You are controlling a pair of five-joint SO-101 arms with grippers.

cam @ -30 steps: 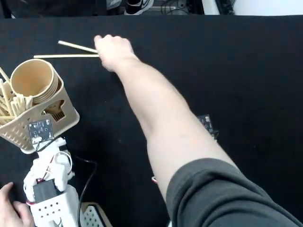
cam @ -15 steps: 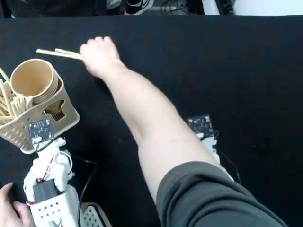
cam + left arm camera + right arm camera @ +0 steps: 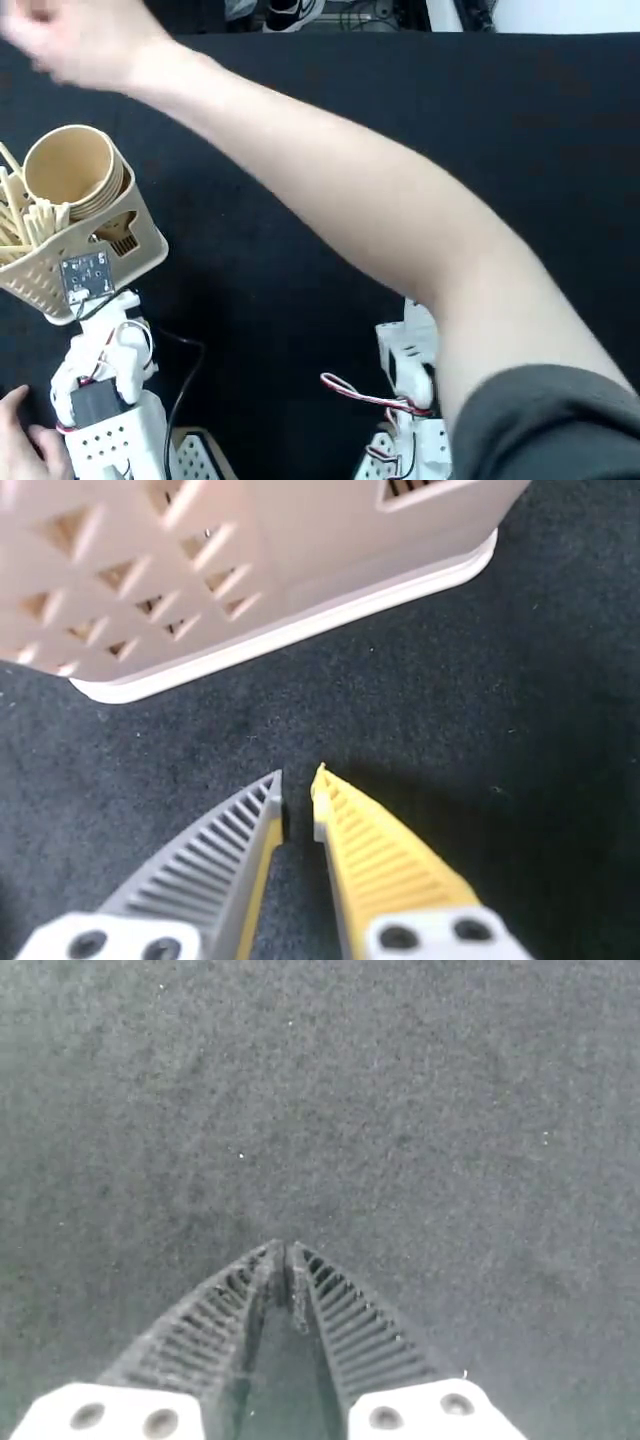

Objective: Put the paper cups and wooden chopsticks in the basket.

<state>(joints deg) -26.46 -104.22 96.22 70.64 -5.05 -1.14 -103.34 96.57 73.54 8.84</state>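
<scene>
A beige lattice basket [image 3: 140, 225] stands at the table's left, holding stacked paper cups [image 3: 70, 165] and several wooden chopsticks [image 3: 15, 205]. My left gripper [image 3: 299, 778] is shut and empty, just above the black cloth and a short way from the basket's wall [image 3: 250, 570]. The left arm [image 3: 100, 380] sits right in front of the basket. My right gripper [image 3: 286, 1252] is shut with nothing in it, pointing down at bare cloth. The right arm [image 3: 405, 360] is folded back near the front edge.
A person's bare forearm [image 3: 330, 190] crosses the table from the front right to the far left corner, where the hand [image 3: 70, 40] is blurred. Another hand [image 3: 20, 440] rests by the left arm's base. Black cloth [image 3: 500, 130] covers the table.
The person's hand swept from the two loose chopsticks at the back left up to the far corner, and those chopsticks are gone from the cloth. The right arm stayed still.
</scene>
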